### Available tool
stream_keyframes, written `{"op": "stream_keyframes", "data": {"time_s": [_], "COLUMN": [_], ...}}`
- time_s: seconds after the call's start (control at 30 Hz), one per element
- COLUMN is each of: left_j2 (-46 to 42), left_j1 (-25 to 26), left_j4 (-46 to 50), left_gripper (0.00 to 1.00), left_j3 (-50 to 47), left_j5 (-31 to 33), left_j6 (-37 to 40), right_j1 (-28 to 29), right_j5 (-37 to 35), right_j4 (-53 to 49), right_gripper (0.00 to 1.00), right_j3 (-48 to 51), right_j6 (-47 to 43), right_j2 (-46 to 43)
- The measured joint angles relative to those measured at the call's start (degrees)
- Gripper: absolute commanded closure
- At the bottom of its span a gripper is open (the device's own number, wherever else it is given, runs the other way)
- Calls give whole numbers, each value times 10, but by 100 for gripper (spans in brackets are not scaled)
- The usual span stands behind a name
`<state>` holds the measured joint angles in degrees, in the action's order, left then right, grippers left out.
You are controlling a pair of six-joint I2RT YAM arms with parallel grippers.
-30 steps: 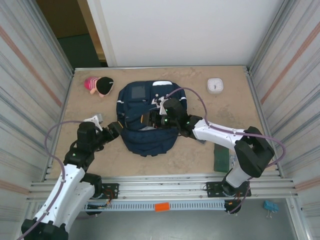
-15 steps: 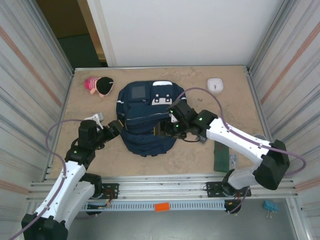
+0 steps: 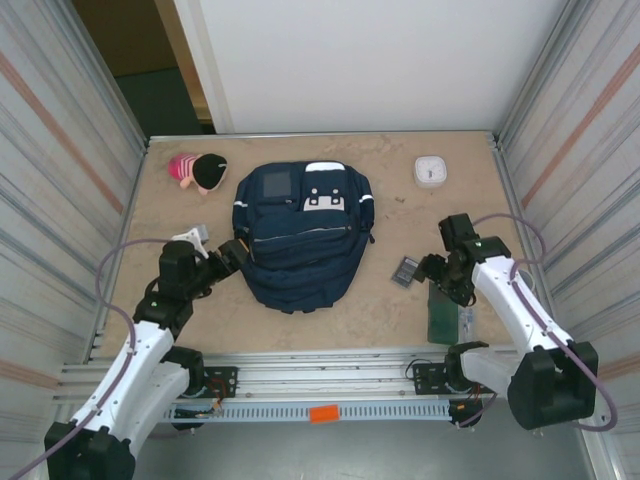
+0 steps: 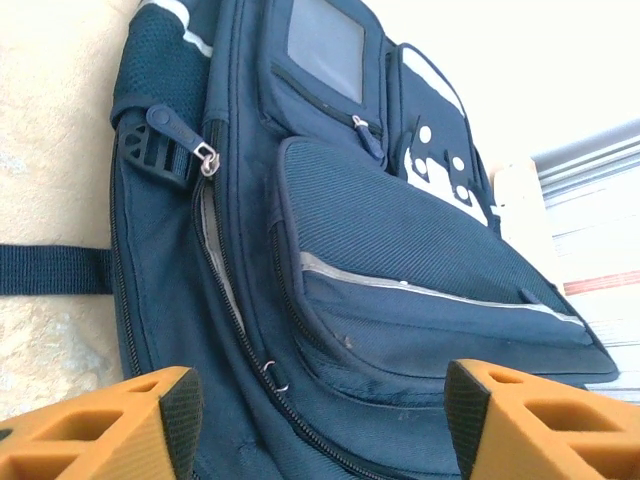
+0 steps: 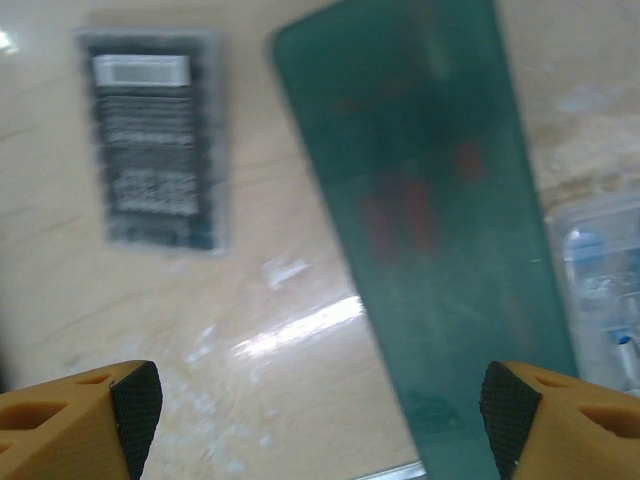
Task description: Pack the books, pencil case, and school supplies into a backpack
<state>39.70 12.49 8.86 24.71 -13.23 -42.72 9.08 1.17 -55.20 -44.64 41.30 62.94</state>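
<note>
Since the backpack [image 3: 300,235] lies flat at the middle of the table [image 3: 390,215], front pocket up, every place below is given from it.

- Backpack: navy with white trim. The left wrist view [image 4: 400,260] shows its front pockets zipped.
- Left arm: rises from its base, bent at the elbow, with the forearm reaching toward the backpack's left side. The left gripper [image 3: 232,255] sits at that edge, held low and aimed across the fabric. Its fingers [image 4: 110,425] are spread wide, with the backpack's side between and beyond the tips. Whether they touch the cloth cannot be told.
- Right arm: folded back well to the right of the backpack, wrist turned downward. The right gripper [image 3: 437,270] hangs above the table, its fingers [image 5: 85,420] spread wide and holding nothing.
- Grey slab [image 3: 405,271]: flat on the table just right of the backpack, label side up [image 5: 155,150].
- Green book [image 3: 441,317]: flat, further right of the backpack and nearer the bases, under the right wrist [image 5: 430,230].
- Clear item [image 3: 466,322]: touching or just beside the book's far side from the backpack [image 5: 600,290].
</note>
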Motion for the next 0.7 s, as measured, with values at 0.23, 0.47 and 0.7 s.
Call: {"op": "stream_keyframes", "data": {"time_s": [0.23,0.47,0.7], "left_j2": [1,0,0], "left_j1": [0,0,0], "left_j4": [-8,-15,-15], "left_gripper": [33,34,34], "left_j3": [-12,-13,-13], "left_j5": [-3,-3,-4], "left_j6": [-8,-10,-11], "right_j1": [-22,94,143], "right_j5": [17,19,-2], "right_j4": [88,139,88], "right_gripper": [19,18,13], "right_j3": [52,44,-22], "right_j6": [2,33,39], "right_j2": [40,92,102]}}
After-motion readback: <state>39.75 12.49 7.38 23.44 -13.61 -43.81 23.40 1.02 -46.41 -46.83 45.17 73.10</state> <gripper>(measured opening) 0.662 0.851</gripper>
